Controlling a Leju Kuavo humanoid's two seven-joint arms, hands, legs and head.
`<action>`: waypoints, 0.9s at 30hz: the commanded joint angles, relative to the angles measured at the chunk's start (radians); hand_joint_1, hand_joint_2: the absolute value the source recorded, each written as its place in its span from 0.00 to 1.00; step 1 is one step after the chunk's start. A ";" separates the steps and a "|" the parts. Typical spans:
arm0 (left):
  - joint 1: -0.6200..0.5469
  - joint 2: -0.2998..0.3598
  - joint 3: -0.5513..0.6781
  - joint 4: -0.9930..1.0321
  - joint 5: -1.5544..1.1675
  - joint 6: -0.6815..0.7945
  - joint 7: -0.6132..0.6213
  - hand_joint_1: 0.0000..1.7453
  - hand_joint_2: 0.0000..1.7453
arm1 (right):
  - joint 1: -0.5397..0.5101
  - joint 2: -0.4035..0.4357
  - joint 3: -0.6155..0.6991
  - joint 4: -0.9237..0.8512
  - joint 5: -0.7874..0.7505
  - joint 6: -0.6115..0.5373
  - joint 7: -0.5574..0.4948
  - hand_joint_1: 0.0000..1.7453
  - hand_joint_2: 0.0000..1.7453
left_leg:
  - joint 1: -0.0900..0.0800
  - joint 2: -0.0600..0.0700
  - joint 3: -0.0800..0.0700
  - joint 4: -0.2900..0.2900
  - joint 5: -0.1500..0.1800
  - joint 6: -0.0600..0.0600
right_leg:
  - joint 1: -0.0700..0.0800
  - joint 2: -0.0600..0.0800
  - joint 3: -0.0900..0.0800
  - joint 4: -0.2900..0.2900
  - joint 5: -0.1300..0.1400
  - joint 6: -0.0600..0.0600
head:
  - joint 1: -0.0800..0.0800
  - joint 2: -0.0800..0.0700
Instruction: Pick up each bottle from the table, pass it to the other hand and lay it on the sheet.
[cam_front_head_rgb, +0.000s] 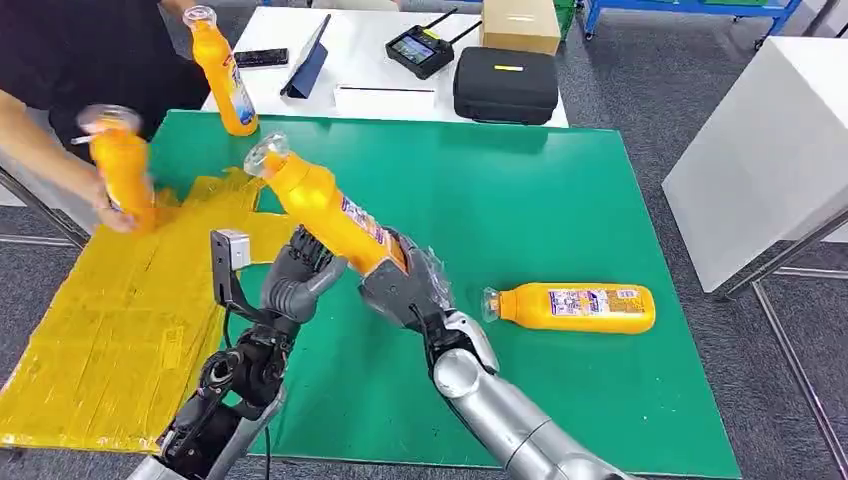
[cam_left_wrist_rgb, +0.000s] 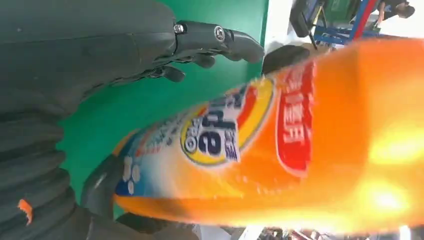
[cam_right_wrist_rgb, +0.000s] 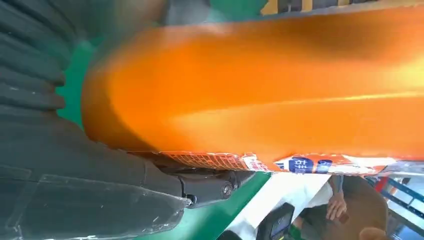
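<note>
My right hand grips an orange bottle by its base, above the green table; its clear cap points up and to the left. The right wrist view shows the bottle lying across my right hand. My left hand is just beside the bottle's lower half, fingers apart and not closed on it. The left wrist view has the label close under my spread fingers. A second bottle lies on the table to the right. The yellow sheet covers the left side.
A person's hand holds a bottle over the sheet's far end. Another bottle stands at the table's back left corner. Behind is a white table with a black case, a controller and a cardboard box. A white block stands at the right.
</note>
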 joint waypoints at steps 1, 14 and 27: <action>-0.019 -0.011 -0.054 -0.045 0.002 0.018 0.011 0.00 1.00 | -0.063 0.073 0.112 0.145 0.040 0.026 0.030 1.00 1.00 | 0.000 0.001 0.003 0.001 -0.002 0.001 | 0.001 0.001 0.002 0.001 -0.002 -0.004 | 0.000 0.000; -0.025 -0.012 0.012 -0.069 -0.017 0.100 0.004 0.00 1.00 | -0.045 0.163 0.449 0.140 0.008 0.117 0.101 1.00 1.00 | 0.000 0.000 0.004 0.001 -0.003 0.001 | 0.001 0.001 0.003 0.001 -0.003 -0.005 | 0.000 0.000; -0.012 -0.014 0.027 -0.088 -0.045 0.130 -0.022 1.00 1.00 | -0.153 0.163 0.483 0.227 -0.129 0.094 0.092 1.00 1.00 | 0.000 -0.002 0.001 0.001 -0.001 0.001 | 0.001 -0.002 0.001 0.001 -0.002 -0.004 | 0.000 0.000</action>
